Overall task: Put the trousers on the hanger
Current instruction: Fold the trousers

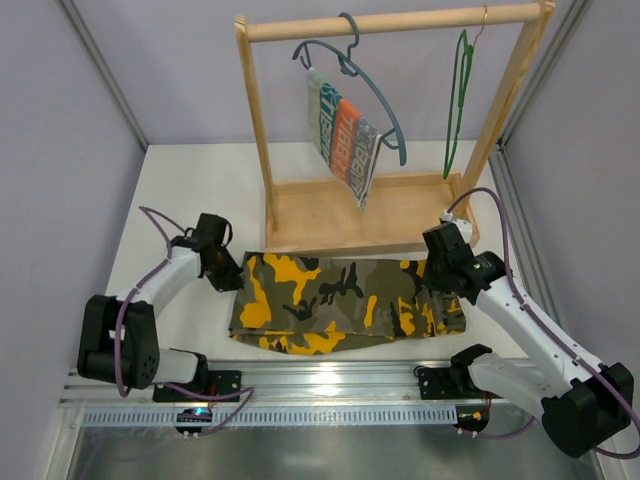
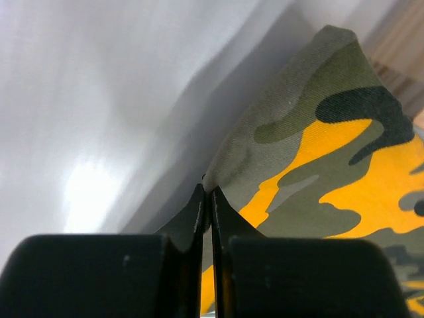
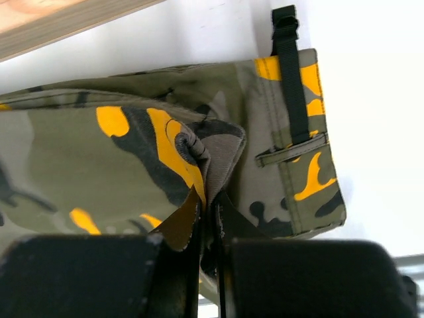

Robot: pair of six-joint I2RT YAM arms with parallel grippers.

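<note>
Trousers [image 1: 340,295]: long axis left-right, waistband right, near table [image 1: 190,180] edge | left gripper [image 2: 207,193] clamps left end | right gripper [image 3: 209,207] clamps waistband

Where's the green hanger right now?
Top view, right side: the green hanger hangs on the wooden rack's rail, beside its right post, right of the blue-grey hanger.

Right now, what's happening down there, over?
Left tool shut on trousers, left edge. Right tool pinching right end. Trousers folded flat on table. Green hanger hangs on rack, untouched.
</note>
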